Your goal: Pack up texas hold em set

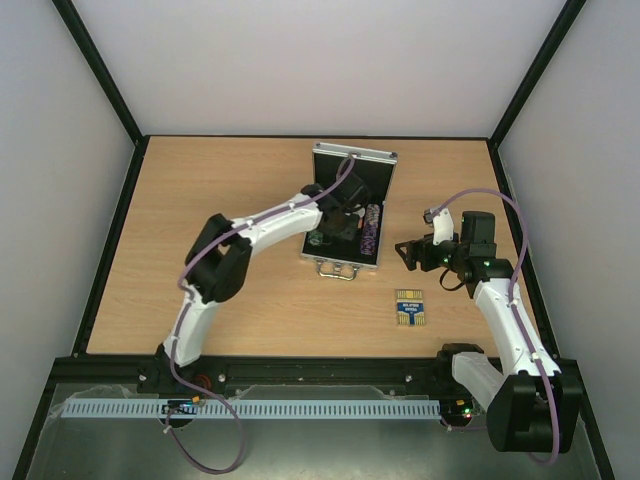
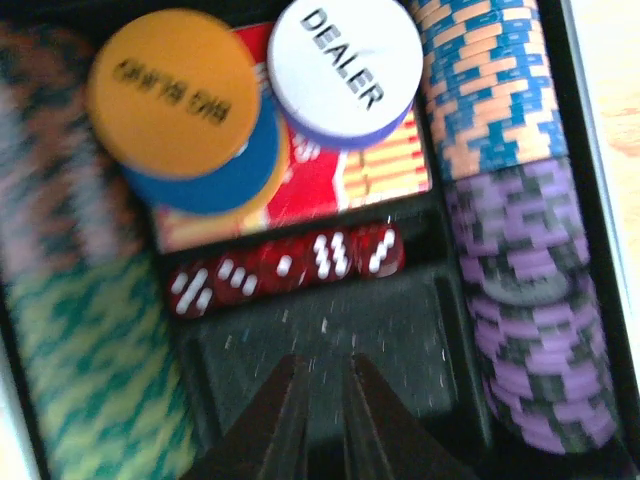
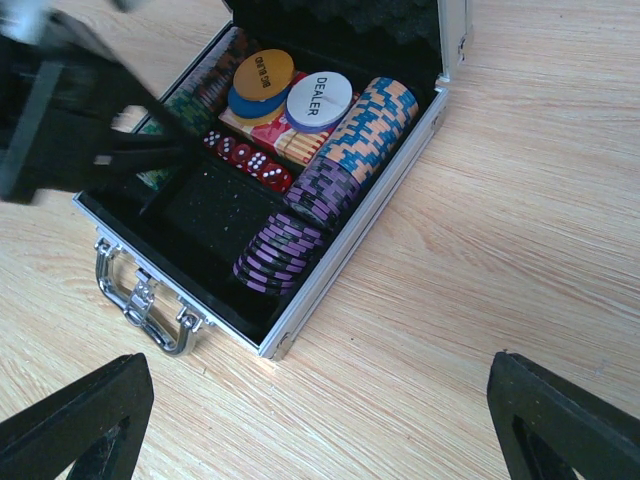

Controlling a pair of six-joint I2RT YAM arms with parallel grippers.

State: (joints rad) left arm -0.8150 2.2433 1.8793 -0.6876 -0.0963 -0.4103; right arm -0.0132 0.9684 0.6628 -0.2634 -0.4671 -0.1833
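From above, the silver case (image 1: 360, 263) lies open near the middle of the wooden table (image 1: 200, 200), its lid (image 1: 354, 158) raised on the far side. The left arm (image 1: 270, 222) reaches into it and the left pincer (image 1: 330, 232) hangs over the tray; its opening cannot be told from here. The right pincer (image 1: 404, 255) hovers just right of the case, pointing toward it. The card box (image 1: 409, 307), blue and yellow, lies flat on the table to the right of the case and nearer the arms, apart from it. In the left wrist view, the left pincer's two dark fingers (image 2: 290, 420) stand almost together, with only a sliver between them and nothing in it, above an empty black compartment (image 2: 400, 330). Just beyond lies a row of five red dice (image 2: 285, 268). Past them a white disc (image 2: 345, 65) marked DEALER and an orange disc (image 2: 175, 95) lie over a blue disc (image 2: 225, 175), all on a red and yellow pack (image 2: 385, 165). Purple chips (image 2: 530, 310) and blue-and-orange chips (image 2: 490, 80) fill the right slot, green and red-brown chips (image 2: 90, 380) the left. In the right wrist view, the right pincer's fingers (image 3: 80, 420) are spread wide at the bottom corners, with only bare table between them. The case sits ahead, its metal handle (image 3: 140, 300) at the near left end. The left pincer shows as a dark blur over the tray's left side.
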